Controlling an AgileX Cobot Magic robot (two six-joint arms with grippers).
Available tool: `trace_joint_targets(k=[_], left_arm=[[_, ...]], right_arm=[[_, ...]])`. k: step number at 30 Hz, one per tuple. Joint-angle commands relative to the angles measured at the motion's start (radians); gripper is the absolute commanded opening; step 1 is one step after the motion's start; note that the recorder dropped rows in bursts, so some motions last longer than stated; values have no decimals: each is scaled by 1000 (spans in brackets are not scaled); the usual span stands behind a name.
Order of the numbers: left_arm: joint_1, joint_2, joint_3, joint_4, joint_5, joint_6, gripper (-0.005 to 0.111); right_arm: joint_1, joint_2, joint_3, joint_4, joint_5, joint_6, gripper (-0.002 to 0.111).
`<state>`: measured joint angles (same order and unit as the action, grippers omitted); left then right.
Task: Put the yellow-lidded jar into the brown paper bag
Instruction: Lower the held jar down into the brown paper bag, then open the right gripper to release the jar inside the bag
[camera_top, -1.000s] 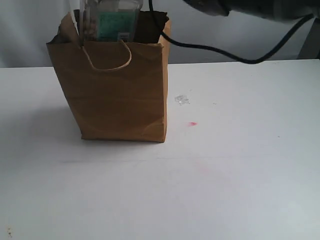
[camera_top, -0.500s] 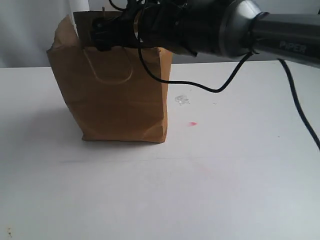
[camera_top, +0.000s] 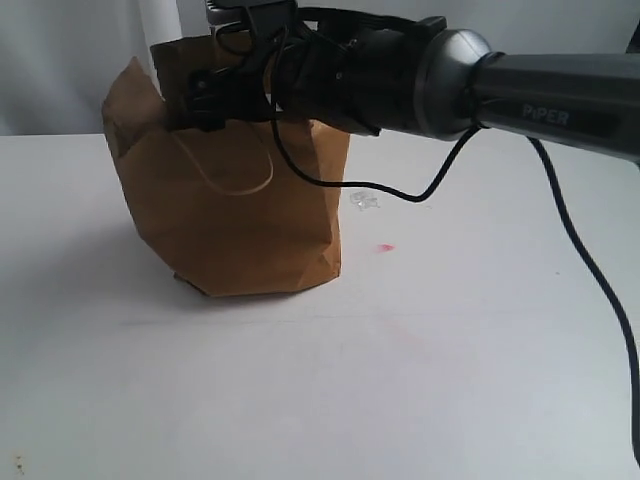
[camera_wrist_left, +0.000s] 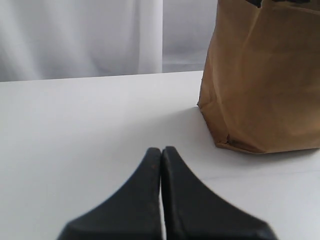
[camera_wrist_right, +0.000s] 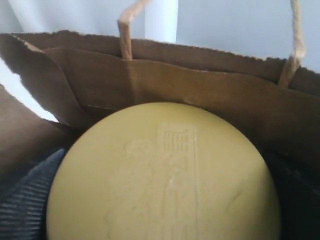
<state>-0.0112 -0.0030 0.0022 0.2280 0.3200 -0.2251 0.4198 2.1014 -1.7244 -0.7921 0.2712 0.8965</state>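
Reaching in from 3 o'clock, the right gripper (camera_top: 205, 100) is down in the mouth of the brown paper bag (camera_top: 240, 205). The bag sits around 10 o'clock on the white table (camera_top: 450, 350) and bulges a bit. The right wrist cam shows ribbed fingers (camera_wrist_right: 25, 212) hugging both sides of the yellow-lidded jar (camera_wrist_right: 162, 180), lid up, between the bag walls. The left gripper (camera_wrist_left: 161, 152) hangs low over the table near the bag, tips pressed together.

Exterior view faces table (camera_top: 450, 380) from slightly above, left wrist looks low across it, right wrist close at brown paper bag (camera_top: 235, 220), shared by all.
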Motion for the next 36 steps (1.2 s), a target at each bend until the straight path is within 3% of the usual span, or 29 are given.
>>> trace_joint_targets(k=[1, 5, 10, 13, 18, 21, 36], left_arm=[[-5, 3, -2, -4, -9, -4, 1], [-5, 3, -2, -4, -9, -4, 1], [-5, 3, -2, -4, -9, -4, 1], [-5, 3, -2, -4, -9, -4, 1], [-5, 3, -2, -4, -9, -4, 1], [-5, 3, -2, -4, -9, -4, 1], [-5, 3, -2, -4, -9, -4, 1]], right_arm=[[-3, 1, 1, 45, 47, -29, 0], [-3, -7, -35, 118, 127, -104, 0], [-3, 25, -359, 500, 456, -501, 0], [-3, 102, -527, 520, 615, -515, 0], [-26, 257, -688, 618, 728, -557, 0], [-62, 310, -715, 716, 753, -570, 0], [-73, 363, -715, 727, 758, -632, 0]])
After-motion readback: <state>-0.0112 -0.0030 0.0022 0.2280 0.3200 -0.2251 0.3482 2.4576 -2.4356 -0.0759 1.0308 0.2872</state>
